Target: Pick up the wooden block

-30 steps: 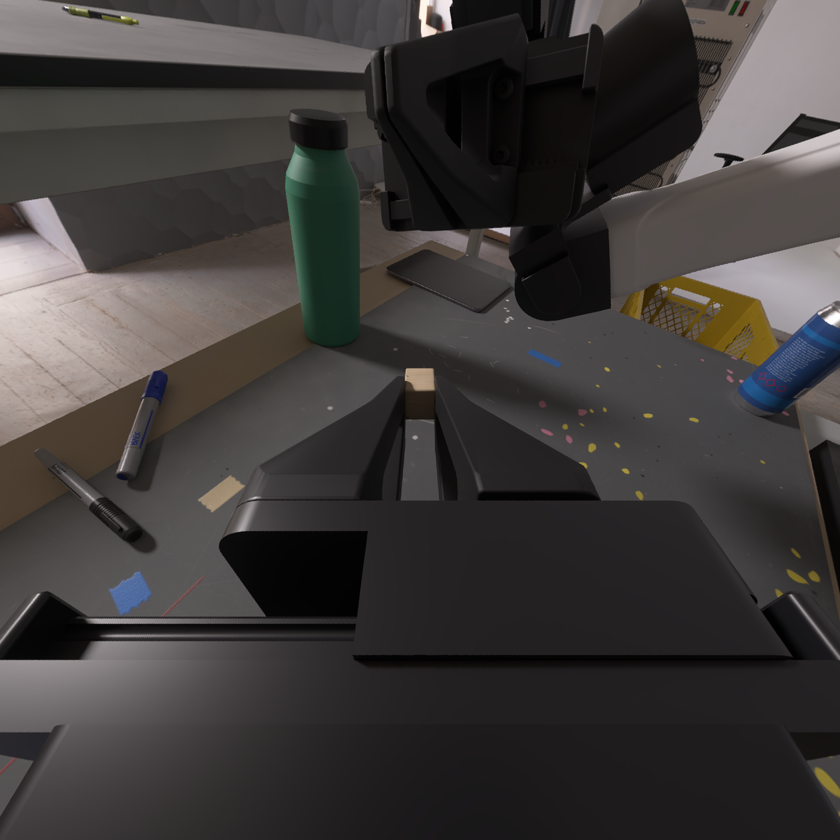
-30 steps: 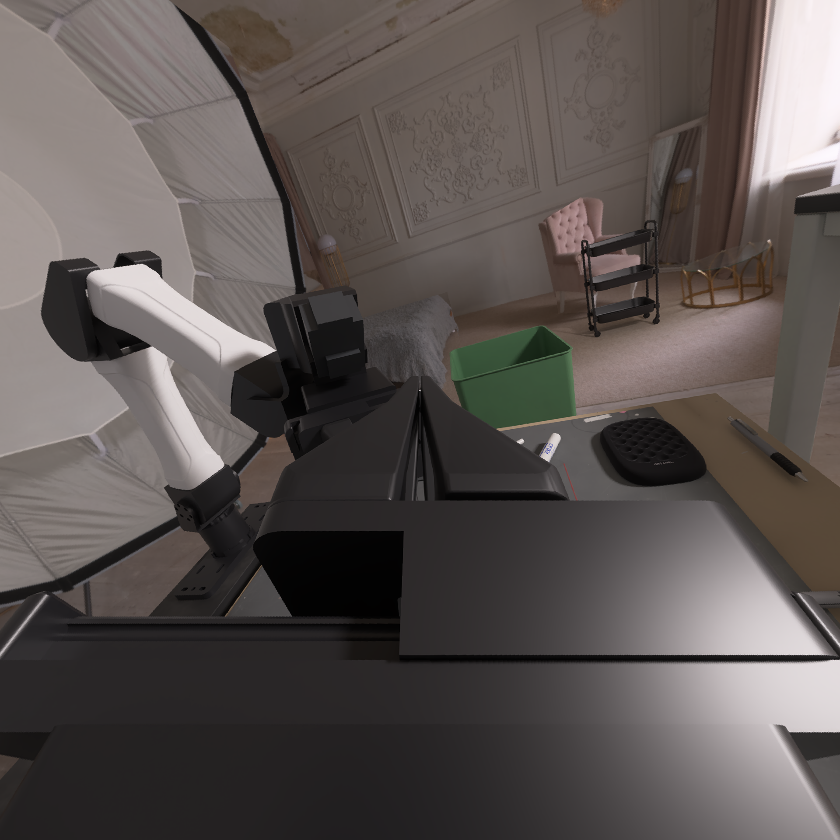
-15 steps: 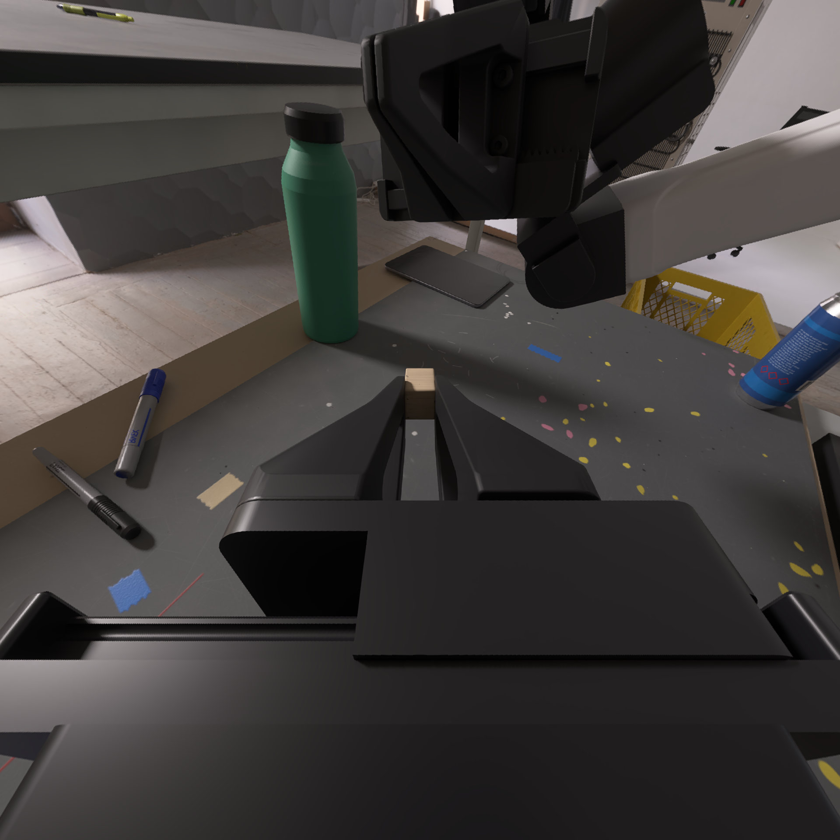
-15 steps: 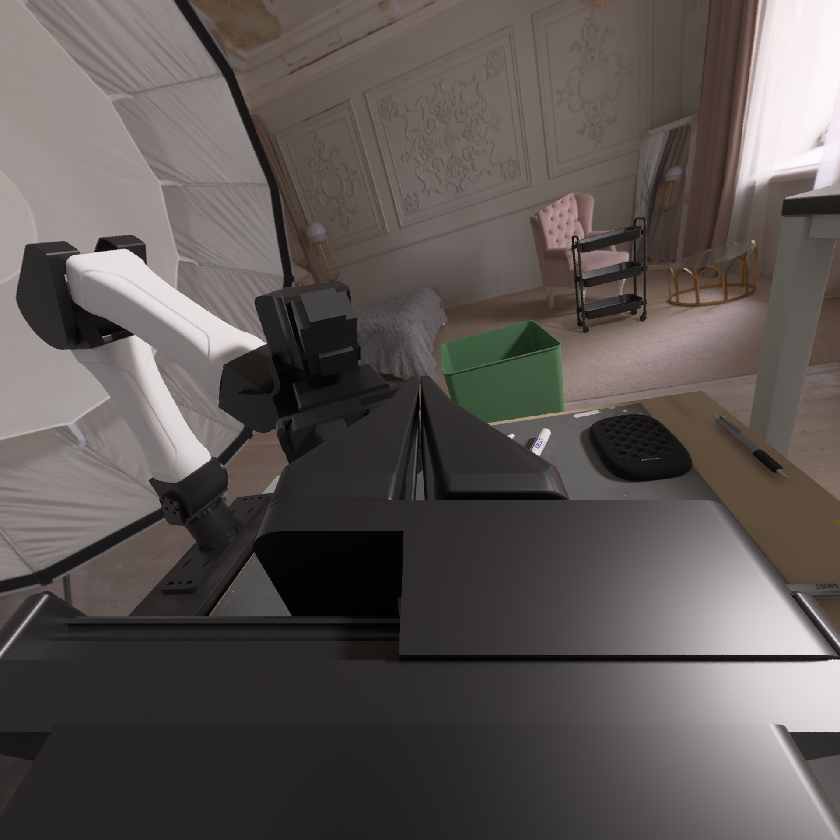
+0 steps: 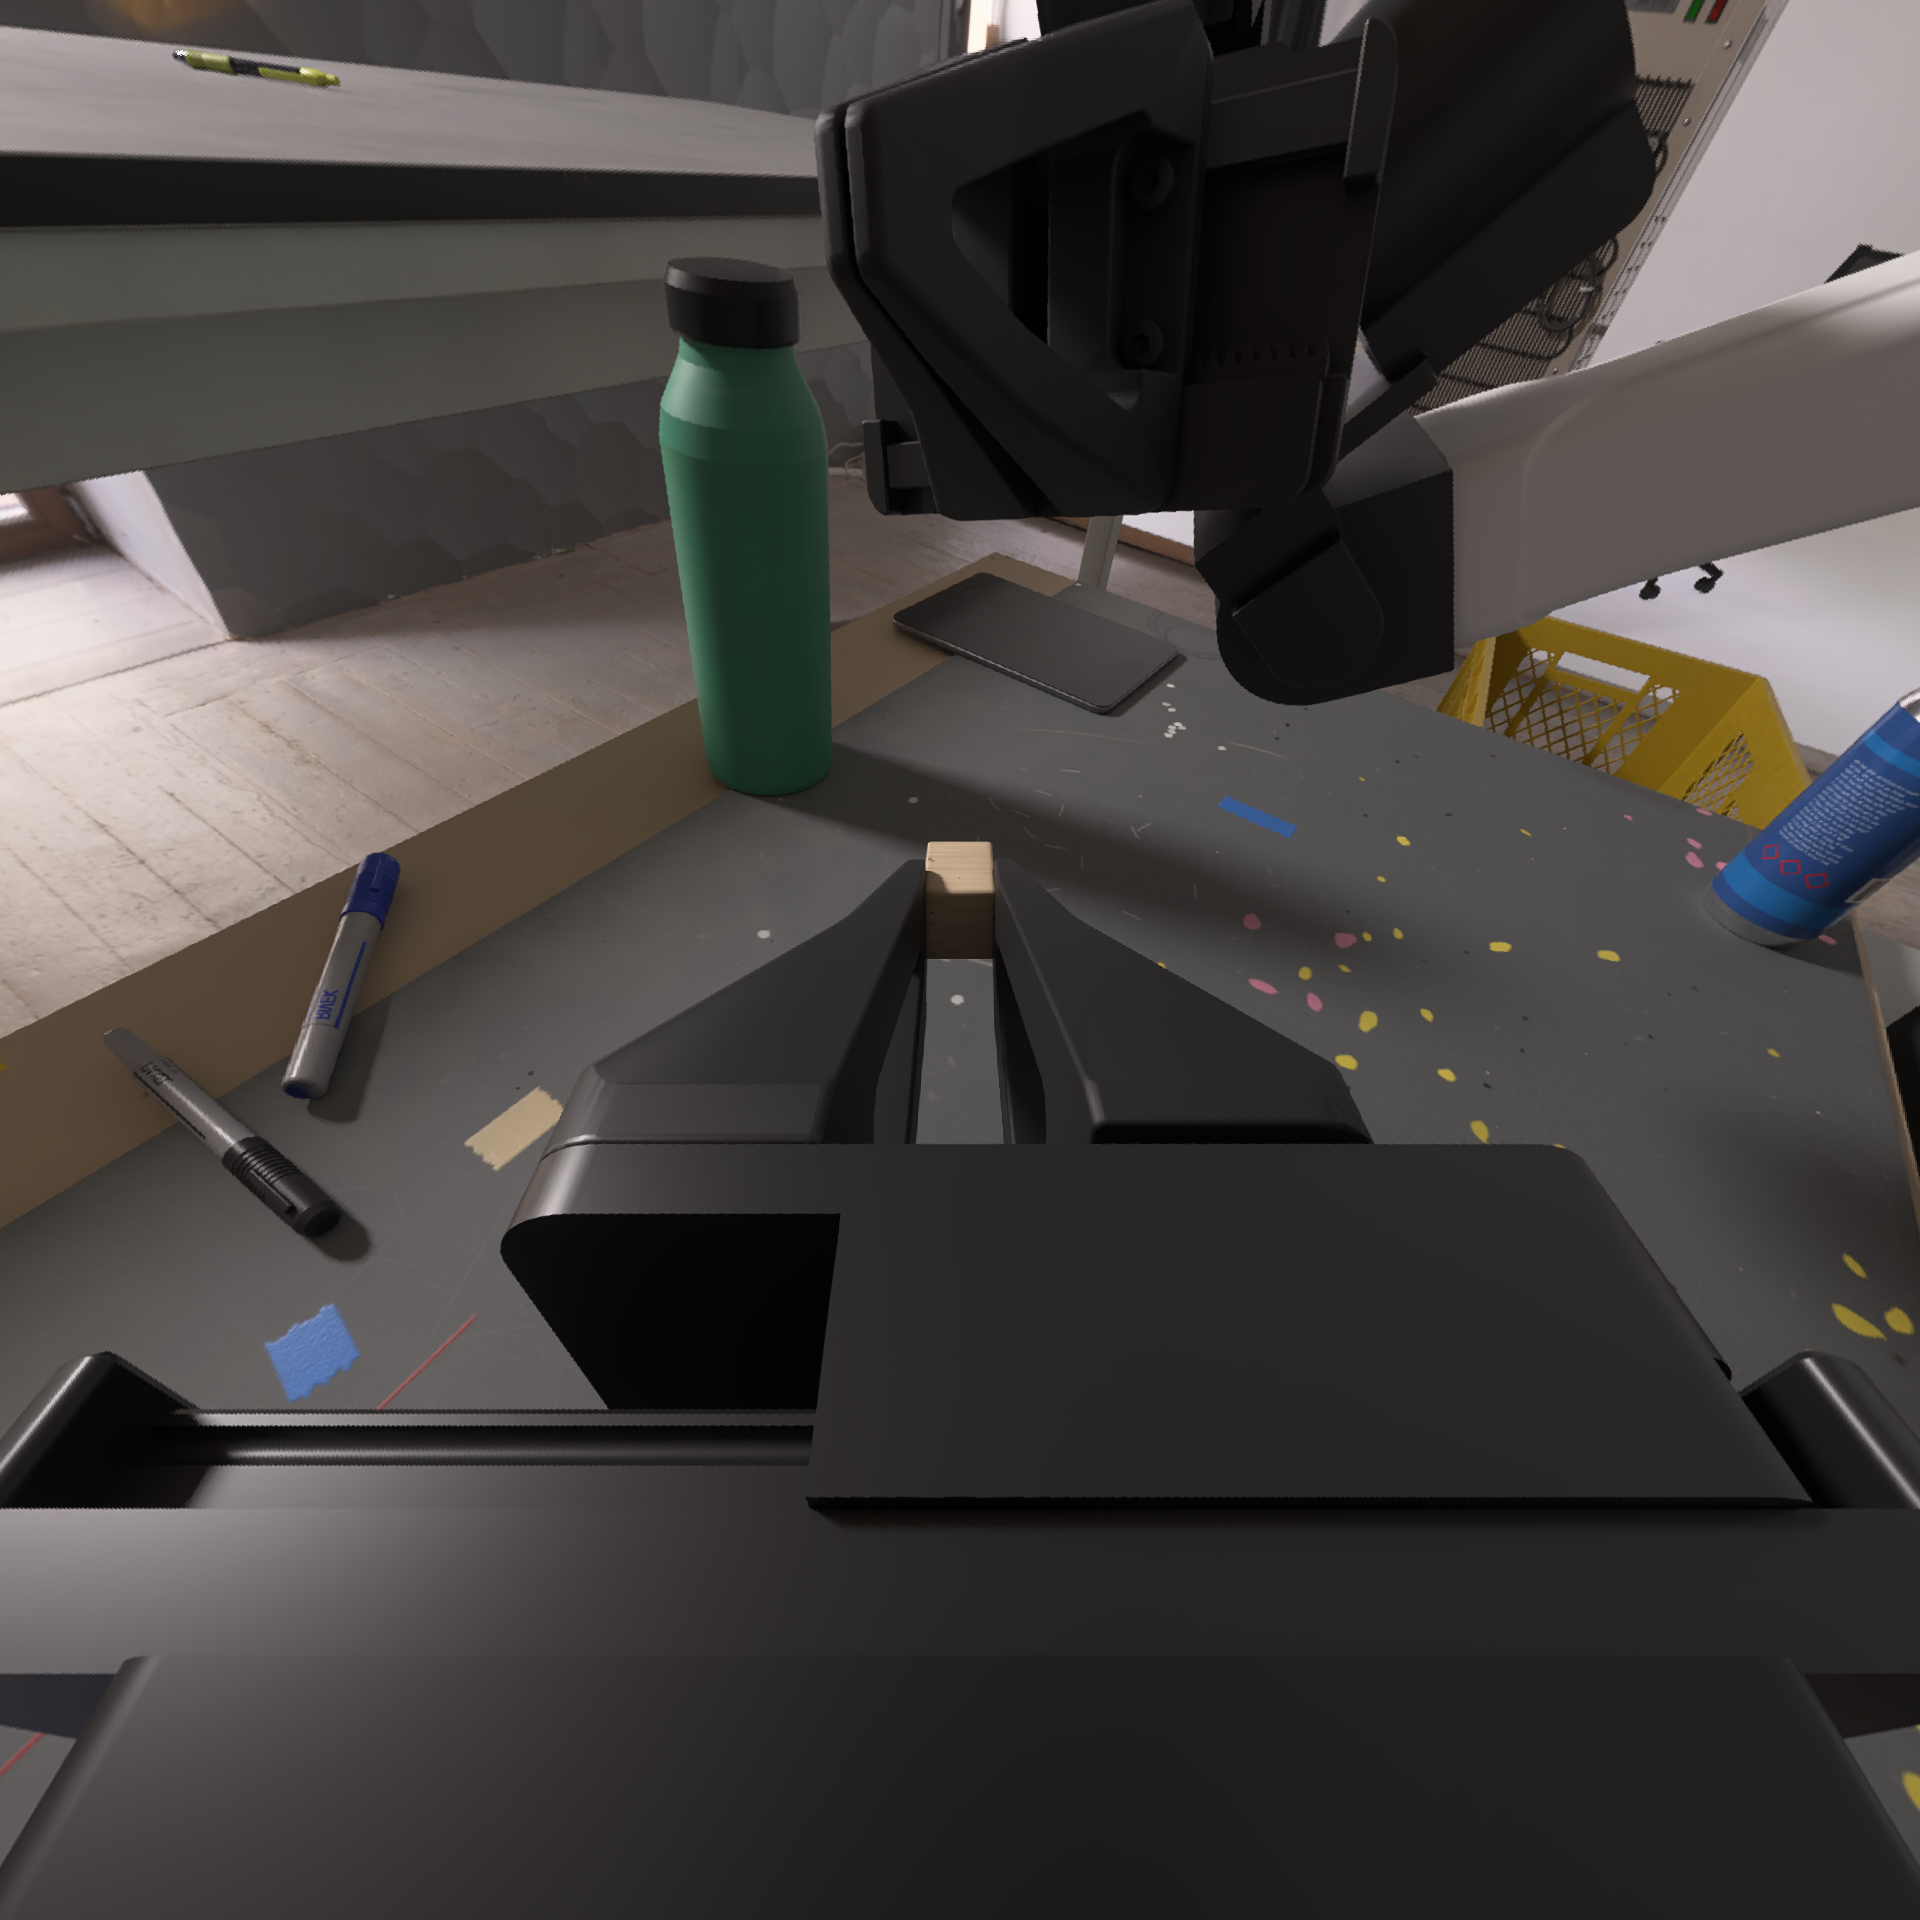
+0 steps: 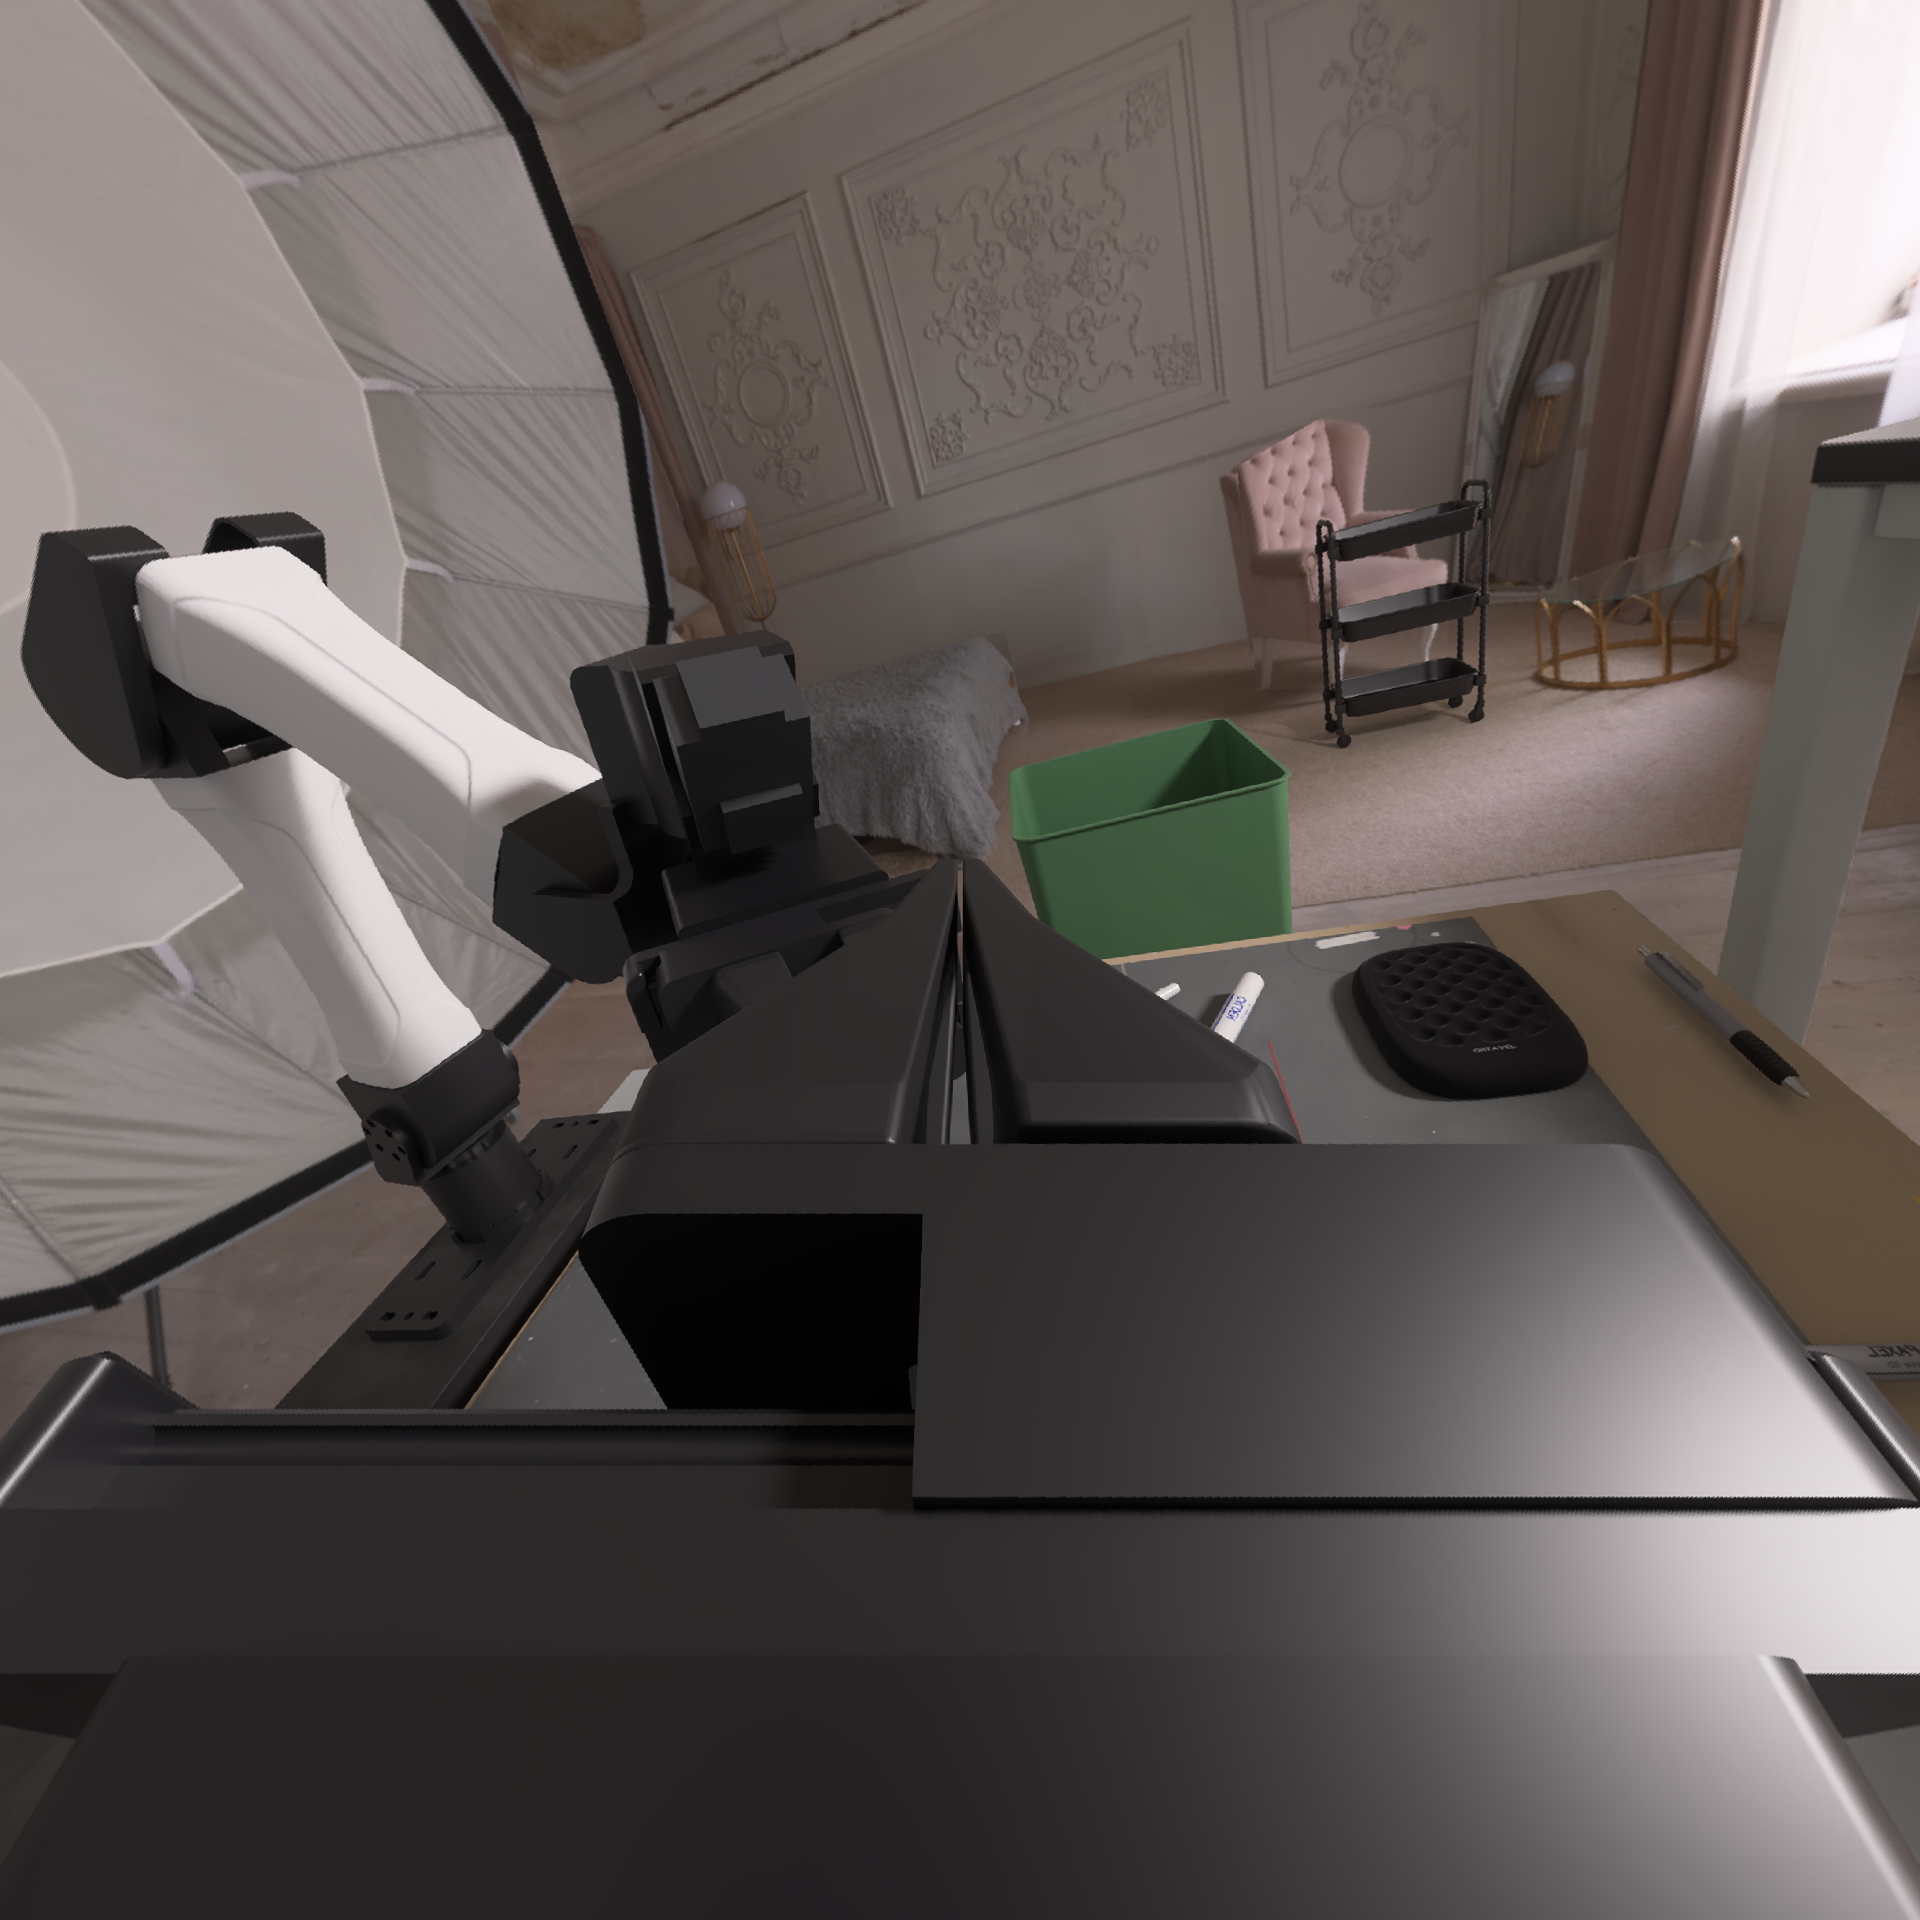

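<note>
Left gripper point(image 5: 958, 894): narrowed on the block point(image 5: 958, 896), which sits pinched between our fingertips, above the grey mat point(image 5: 1351, 935); whether it has cleared the mat we cannot tell. Right gripper point(image 6: 961, 904): fingers pressed together, empty, raised over the table. Step in hand, as we judge it: the lift, grasp already made. Next move calls for a steady upward carry, keeping clear of the right arm overhead and the green bottle point(image 5: 748, 540) near the block. Change from one second ago: bottle and spray can point(image 5: 1829, 831) sit slightly further right in the left wrist view; grip unchanged.
</note>
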